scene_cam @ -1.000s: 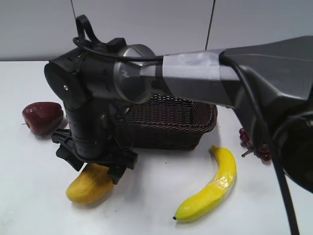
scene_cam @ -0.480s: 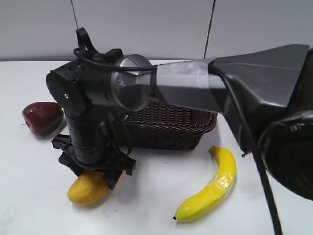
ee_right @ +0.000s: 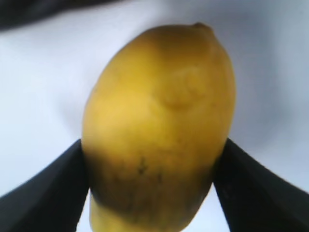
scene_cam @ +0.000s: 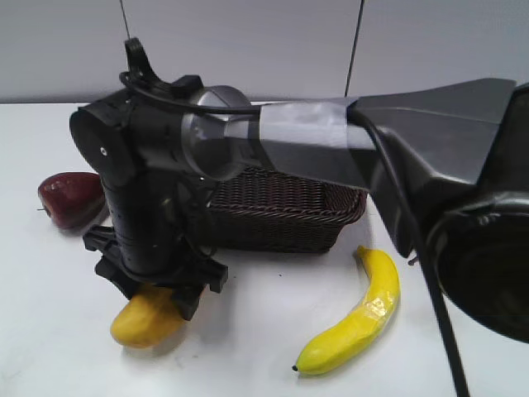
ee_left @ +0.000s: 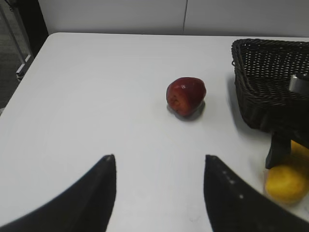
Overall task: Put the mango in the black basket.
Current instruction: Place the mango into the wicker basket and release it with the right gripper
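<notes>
The plump orange-yellow mango (ee_right: 159, 125) sits squeezed between the right black claw's (ee_right: 152, 186) two fingers near the worktop's front-left corner

White table (scene_cam: 248, 331) with mango (scene_cam: 147, 321), black basket (scene_cam: 281, 211), banana (scene_cam: 355, 318), red apple (scene_cam: 70, 197).
</notes>
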### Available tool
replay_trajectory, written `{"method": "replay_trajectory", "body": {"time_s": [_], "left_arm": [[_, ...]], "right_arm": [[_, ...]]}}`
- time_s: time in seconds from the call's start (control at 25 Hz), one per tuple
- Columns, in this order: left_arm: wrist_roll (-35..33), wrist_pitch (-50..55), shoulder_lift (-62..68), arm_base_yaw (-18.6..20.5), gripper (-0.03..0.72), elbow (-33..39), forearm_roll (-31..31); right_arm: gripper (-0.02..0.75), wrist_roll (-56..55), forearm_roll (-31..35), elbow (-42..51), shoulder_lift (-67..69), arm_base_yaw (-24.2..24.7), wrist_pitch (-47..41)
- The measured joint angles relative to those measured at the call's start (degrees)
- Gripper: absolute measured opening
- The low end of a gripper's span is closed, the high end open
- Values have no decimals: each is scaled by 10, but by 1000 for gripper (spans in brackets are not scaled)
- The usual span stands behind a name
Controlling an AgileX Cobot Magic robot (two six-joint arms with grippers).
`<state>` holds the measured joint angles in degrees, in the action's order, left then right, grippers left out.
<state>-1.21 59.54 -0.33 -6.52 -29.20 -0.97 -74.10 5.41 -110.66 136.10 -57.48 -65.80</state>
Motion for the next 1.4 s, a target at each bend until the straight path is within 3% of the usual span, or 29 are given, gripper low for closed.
{"method": "replay_trajectory", "body": {"time_s": [0.4, 0.76, 0.92, 1.2, 1.4], "left_arm": [[0, 0, 0, 0, 440, 0, 0], [1, 0, 0, 0, 440, 0, 0], [0, 0, 0, 0, 440, 0, 0], [0, 0, 0, 0, 440, 0, 0], [0, 0, 0, 0, 440, 0, 0]], "right_arm": [[563, 273, -16, -13, -138, 3, -27], [563, 417, -103, -16, -172, 116, 34], [563, 440, -126, -16, -147, 146, 78], [563, 455, -124, -15, -83, 154, 88], [645, 492, -98, -15, -69, 154, 84]]}}
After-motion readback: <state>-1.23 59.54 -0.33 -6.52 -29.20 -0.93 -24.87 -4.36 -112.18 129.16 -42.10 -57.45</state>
